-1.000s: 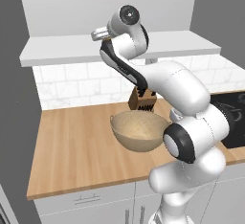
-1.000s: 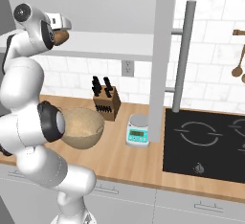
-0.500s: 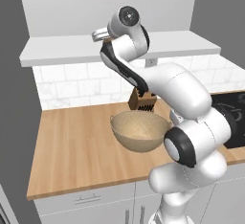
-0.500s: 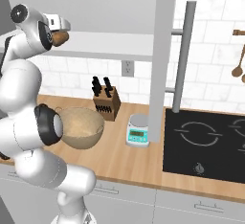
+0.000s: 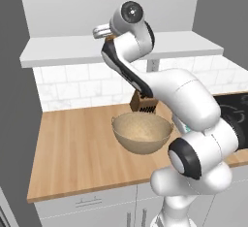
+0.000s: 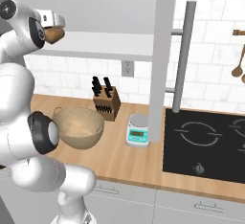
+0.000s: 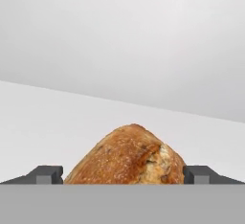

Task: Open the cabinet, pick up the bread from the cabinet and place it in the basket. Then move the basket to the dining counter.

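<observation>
The cabinet door stands open, so that step looks done. The end effector is spread wide, its tips clamped on the bread, lifted off the white shelf. The basket waits empty on the tabletop; loading and carrying remain.

A white shelf inside the cabinet is seen, with the bread held in the gripper above it. Below, a wooden tabletop carries the tan basket, a knife block behind it, and a small scale to its right
</observation>
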Motion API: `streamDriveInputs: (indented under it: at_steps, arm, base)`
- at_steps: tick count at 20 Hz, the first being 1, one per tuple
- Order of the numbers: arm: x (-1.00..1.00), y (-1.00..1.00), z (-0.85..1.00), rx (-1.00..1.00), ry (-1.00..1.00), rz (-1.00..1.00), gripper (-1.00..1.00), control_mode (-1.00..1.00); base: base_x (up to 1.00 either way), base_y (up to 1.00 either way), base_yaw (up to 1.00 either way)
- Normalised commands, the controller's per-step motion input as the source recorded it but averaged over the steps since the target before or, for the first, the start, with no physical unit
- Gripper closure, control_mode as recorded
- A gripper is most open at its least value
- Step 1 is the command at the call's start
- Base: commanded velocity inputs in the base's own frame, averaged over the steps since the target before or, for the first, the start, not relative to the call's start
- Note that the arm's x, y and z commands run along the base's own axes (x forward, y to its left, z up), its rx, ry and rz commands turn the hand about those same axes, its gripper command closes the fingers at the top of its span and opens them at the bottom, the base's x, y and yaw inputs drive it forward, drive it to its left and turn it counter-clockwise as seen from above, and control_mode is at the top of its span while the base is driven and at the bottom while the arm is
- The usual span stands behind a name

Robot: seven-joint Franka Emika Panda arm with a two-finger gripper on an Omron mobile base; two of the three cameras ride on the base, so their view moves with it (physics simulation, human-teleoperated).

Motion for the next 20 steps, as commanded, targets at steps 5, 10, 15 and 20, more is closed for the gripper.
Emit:
streamDriveInputs:
  at_steps: [5,10,15,20]
  arm:
    - [-1.00,0.09,0.01,0.00,0.00,-0.01,1.00,-1.00]
    - [-1.00,-0.05,0.20,0.01,0.01,-0.04,1.00,-1.00]
    - [-1.00,-0.18,0.29,0.06,0.07,-0.06,1.00,-1.00]
    - [-1.00,-0.25,-0.29,0.07,0.06,-0.04,1.00,-1.00]
  base:
    - [0.00,0.00,0.00]
    - [0.00,0.00,0.00]
    - [0.00,0.00,0.00]
    - [0.00,0.00,0.00]
